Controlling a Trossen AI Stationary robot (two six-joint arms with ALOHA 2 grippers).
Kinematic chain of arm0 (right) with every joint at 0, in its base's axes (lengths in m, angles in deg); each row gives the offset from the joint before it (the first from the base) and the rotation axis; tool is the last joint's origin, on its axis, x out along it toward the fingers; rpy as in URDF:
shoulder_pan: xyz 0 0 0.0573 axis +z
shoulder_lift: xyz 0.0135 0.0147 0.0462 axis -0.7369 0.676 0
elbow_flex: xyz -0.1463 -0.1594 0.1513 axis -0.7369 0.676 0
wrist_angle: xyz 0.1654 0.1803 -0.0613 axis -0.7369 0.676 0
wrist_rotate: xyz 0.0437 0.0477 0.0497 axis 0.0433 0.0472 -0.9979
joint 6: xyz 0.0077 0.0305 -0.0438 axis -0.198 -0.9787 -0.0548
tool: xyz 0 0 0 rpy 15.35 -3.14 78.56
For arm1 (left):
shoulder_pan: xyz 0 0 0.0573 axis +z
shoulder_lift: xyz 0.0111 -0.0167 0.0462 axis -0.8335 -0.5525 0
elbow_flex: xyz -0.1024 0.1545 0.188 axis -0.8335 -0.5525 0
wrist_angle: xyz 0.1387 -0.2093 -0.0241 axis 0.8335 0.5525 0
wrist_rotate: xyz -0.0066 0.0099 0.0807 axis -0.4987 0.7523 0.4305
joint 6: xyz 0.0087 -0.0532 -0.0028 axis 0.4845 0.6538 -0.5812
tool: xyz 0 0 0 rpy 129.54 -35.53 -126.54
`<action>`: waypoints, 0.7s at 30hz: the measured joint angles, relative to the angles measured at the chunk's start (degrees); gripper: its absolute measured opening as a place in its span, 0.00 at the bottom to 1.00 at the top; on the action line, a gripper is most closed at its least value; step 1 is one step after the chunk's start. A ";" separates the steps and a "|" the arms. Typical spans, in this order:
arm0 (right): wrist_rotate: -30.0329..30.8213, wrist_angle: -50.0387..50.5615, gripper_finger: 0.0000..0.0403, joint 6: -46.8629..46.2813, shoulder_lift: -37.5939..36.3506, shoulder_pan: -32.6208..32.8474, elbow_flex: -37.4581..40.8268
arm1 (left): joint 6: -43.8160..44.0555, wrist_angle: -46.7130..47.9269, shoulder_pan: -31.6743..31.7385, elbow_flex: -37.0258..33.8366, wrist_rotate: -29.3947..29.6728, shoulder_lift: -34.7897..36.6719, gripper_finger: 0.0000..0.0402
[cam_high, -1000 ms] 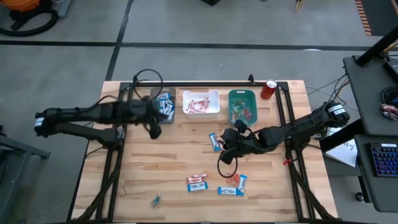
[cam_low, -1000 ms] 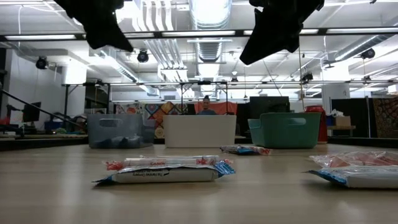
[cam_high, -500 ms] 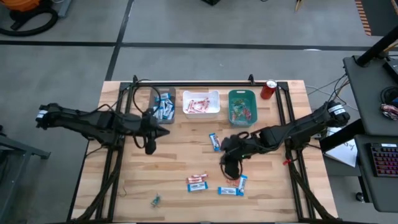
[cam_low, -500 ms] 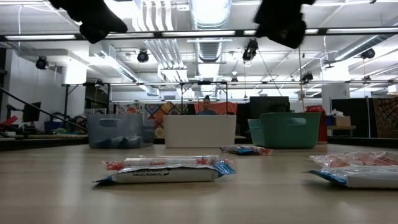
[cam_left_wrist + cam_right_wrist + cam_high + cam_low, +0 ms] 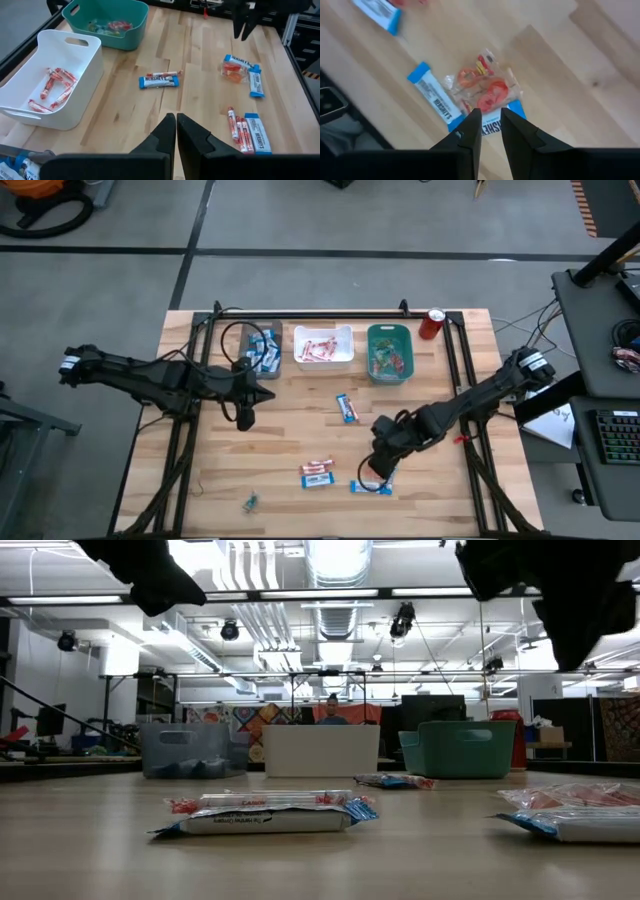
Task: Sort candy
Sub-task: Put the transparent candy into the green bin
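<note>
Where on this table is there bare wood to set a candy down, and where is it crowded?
Bare wood: the wide stretch below the left tool, bordered by the small teal piece and the red-and-white bars; also the right side beyond the teal bin. Crowded: the row of bins at the far edge, and the cluster of blue-and-white bars under the right tool.

We saw a table (image 5: 300, 430) of pale planked wood with a smooth matt finish. The candy (image 5: 487, 92) wore glossy crinkled plastic wrappers. The white bin (image 5: 30, 75) and teal bin (image 5: 132, 22) looked like smooth plastic, and the red can (image 5: 432, 323) like shiny metal.
</note>
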 joint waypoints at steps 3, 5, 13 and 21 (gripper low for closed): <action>-0.10 -0.28 0.14 -3.48 2.54 0.98 0.00 | 0.00 0.01 0.01 0.00 0.00 0.00 0.00; -0.36 -0.37 0.13 -5.59 4.29 1.48 0.00 | -0.11 0.01 0.01 0.00 0.00 0.02 0.00; -0.20 -1.67 0.17 -11.01 9.06 2.70 -0.54 | -1.50 0.08 0.01 0.00 0.00 -0.02 0.00; -0.39 -3.98 0.37 -15.41 12.41 3.35 -1.88 | -3.64 0.38 0.01 -0.64 0.02 -0.02 0.00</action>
